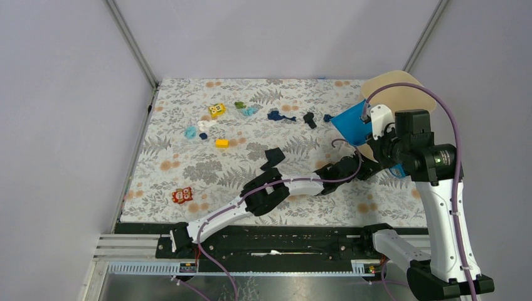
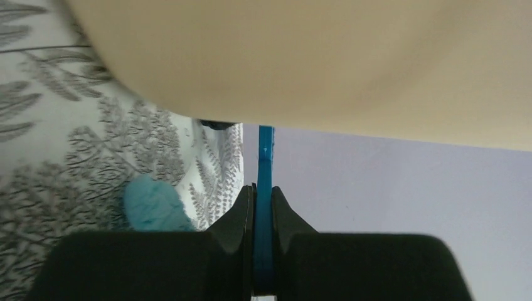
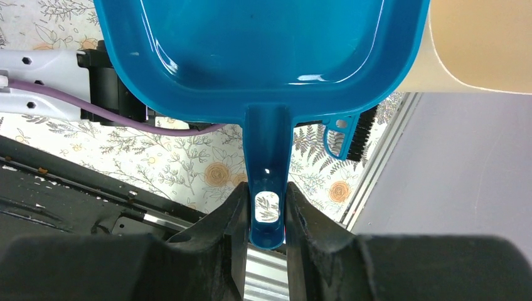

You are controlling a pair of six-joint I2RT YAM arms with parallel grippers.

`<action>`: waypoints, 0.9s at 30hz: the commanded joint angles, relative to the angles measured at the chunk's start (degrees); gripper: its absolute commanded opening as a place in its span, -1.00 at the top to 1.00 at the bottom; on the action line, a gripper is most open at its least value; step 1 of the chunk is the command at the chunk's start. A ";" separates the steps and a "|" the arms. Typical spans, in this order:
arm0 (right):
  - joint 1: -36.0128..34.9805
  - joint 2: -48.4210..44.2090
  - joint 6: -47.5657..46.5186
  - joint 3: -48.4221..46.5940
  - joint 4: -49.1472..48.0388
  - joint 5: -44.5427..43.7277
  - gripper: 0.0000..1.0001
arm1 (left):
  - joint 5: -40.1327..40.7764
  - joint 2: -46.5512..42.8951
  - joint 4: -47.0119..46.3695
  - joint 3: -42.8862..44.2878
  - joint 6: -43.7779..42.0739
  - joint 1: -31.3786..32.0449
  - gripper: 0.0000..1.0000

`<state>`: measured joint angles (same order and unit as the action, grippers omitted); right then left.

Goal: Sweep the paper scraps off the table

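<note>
Paper scraps lie across the far half of the table (image 1: 188,169): navy (image 1: 280,116), black (image 1: 310,119), light blue (image 1: 251,110), green (image 1: 239,105), white (image 1: 204,125), yellow (image 1: 221,143); a black one (image 1: 274,155) lies nearer. My right gripper (image 1: 369,128) is shut on the handle (image 3: 266,188) of a blue dustpan (image 3: 263,44), held tilted above the right side; its tray looks empty. My left gripper (image 1: 374,168) is shut on the thin blue handle (image 2: 264,188) of a small brush (image 3: 348,135) under the dustpan. A light blue scrap (image 2: 154,204) lies by it.
A beige round container (image 1: 389,88) stands at the far right corner and fills the top of the left wrist view (image 2: 313,56). A yellow cube with markings (image 1: 217,110) sits at the back. A red robot toy (image 1: 182,195) lies front left. Grey walls surround the table.
</note>
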<state>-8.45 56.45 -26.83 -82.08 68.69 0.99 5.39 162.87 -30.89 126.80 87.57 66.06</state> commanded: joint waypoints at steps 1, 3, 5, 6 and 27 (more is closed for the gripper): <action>0.28 0.74 -0.84 -0.88 -0.79 0.34 1.00 | 6.39 -5.21 4.56 -3.28 4.79 -0.31 1.00; 0.28 0.79 -0.98 -0.72 -0.84 0.44 1.00 | 6.73 -9.48 6.83 -9.47 6.19 -0.47 1.00; 0.30 0.58 -1.13 -0.42 -0.99 0.50 1.00 | 7.55 -13.94 7.49 -16.25 6.46 -0.58 1.00; 0.29 0.48 -1.20 -0.24 -1.08 0.50 1.00 | 7.63 -16.00 7.70 -19.20 6.12 -0.65 1.00; 0.27 -5.38 -15.62 11.36 4.17 -0.38 1.00 | -17.50 -53.36 33.75 -61.20 -24.31 -15.60 1.00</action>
<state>-8.45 52.47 -34.68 -73.67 69.49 2.46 -5.13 114.04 -12.71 65.93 77.87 51.13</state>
